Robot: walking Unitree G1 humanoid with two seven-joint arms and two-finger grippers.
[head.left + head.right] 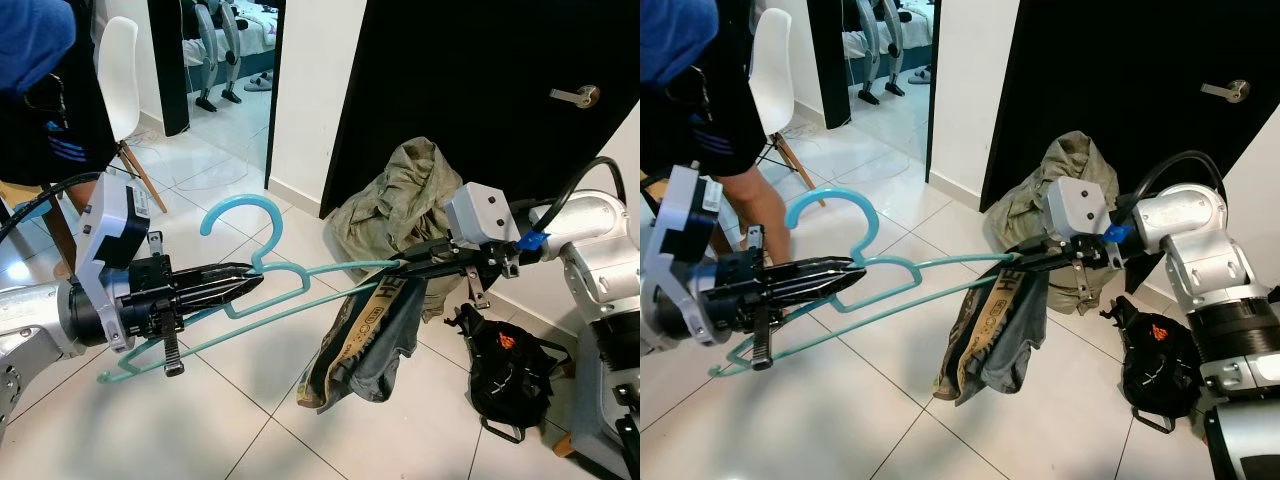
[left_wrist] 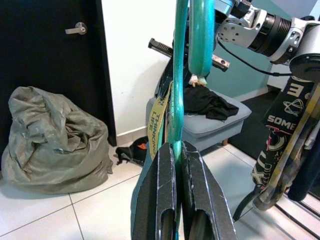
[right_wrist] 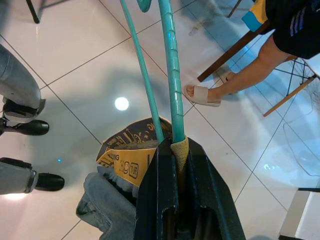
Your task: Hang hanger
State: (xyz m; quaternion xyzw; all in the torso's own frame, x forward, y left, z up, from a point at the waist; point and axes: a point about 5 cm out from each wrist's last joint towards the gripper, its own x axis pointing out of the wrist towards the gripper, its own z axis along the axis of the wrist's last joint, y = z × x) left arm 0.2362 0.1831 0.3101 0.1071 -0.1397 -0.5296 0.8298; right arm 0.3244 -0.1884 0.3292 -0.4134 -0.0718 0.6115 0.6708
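I'm holding the teal hanger [image 1: 300, 285] level w/ both grippers: left gripper [image 1: 245, 287] clamping near its hook, right gripper [image 1: 408, 266] pinching its far end beside the draped jeans [image 1: 365, 340]. Carry step; next I'm needing a rail.

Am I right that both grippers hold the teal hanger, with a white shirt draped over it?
Not quite. Both the left gripper and right gripper do hold the hanger, but the left eye view shows grey jeans draped over it, not a white shirt.
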